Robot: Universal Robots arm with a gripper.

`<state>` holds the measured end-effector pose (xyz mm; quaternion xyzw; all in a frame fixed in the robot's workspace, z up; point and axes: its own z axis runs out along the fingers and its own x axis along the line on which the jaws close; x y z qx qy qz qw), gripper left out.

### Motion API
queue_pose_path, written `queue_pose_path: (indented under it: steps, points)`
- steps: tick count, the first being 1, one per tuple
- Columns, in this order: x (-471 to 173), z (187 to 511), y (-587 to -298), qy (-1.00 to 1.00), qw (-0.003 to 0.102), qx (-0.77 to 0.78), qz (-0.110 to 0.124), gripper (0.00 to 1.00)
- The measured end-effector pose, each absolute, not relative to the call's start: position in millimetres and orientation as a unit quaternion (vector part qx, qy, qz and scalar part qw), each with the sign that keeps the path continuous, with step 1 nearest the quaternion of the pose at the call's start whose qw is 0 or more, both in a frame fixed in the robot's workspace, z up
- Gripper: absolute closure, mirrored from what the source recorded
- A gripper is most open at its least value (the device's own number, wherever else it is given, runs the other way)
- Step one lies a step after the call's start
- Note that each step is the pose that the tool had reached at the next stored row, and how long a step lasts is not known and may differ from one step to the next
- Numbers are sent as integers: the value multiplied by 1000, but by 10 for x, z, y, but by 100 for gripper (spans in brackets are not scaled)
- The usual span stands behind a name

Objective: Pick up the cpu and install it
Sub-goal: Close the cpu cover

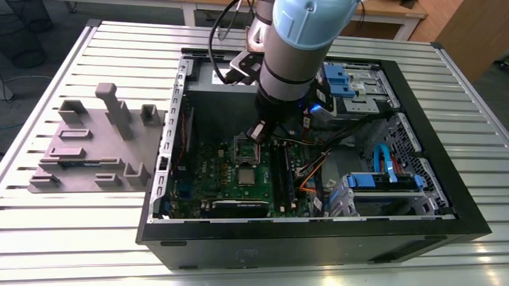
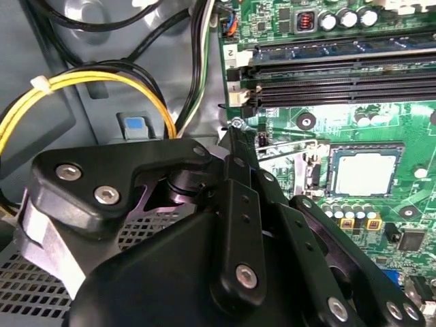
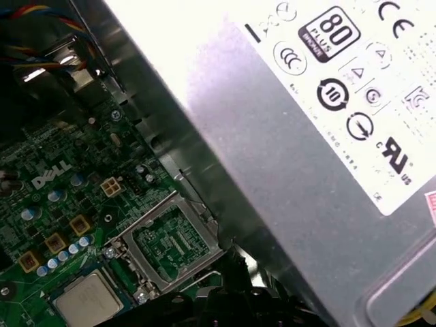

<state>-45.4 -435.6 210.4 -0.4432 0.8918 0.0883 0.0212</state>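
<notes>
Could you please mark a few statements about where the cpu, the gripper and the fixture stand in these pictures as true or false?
1. The cpu lies flat in its place on the green motherboard. True.
2. The gripper is carrying the cpu. False: the chip lies on the board, apart from the gripper.
3. The arm reaches down inside the open computer case. True.
4. The grey fixture stands inside the case. False: it sits outside on the slatted table, at the exterior view's left.

A ribbed silver metal bench (image 1: 80, 238) fills most of the exterior view. Behind it stands a white-framed wooden table (image 1: 397, 15), beside a brown wooden cabinet (image 1: 469, 30). The floor (image 1: 32, 77) is dark grey.
</notes>
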Motion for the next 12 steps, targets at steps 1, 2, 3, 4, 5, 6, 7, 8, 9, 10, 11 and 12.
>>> queue_pose_path:
  steps: [1, 2, 3, 4, 5, 6, 7, 8, 9, 10, 11, 12]
  points:
    - [-452, 2104, -4355, 892, 21, -443, 88, 90]
    - [-449, 2104, -4354, 892, 21, -443, 89, 90]
    - [-444, 2104, -4354, 892, 21, -443, 89, 90]
    - [-437, 2105, -4353, 892, 21, -443, 89, 90]
    - [-432, 2105, -4351, 892, 21, -443, 89, 90]
    - [-428, 2105, -4349, 892, 21, -443, 89, 90]
    - [-424, 2105, -4347, 892, 21, -443, 89, 90]
    - [-422, 2105, -4344, 892, 21, -443, 89, 90]
    - [-421, 2105, -4340, 892, 21, -443, 89, 90]
    - [-421, 2104, -4334, 892, 21, -443, 89, 90]
    - [-421, 2103, -4327, 892, 21, -443, 89, 90]
    - [-421, 2101, -4319, 892, 21, -443, 89, 90]
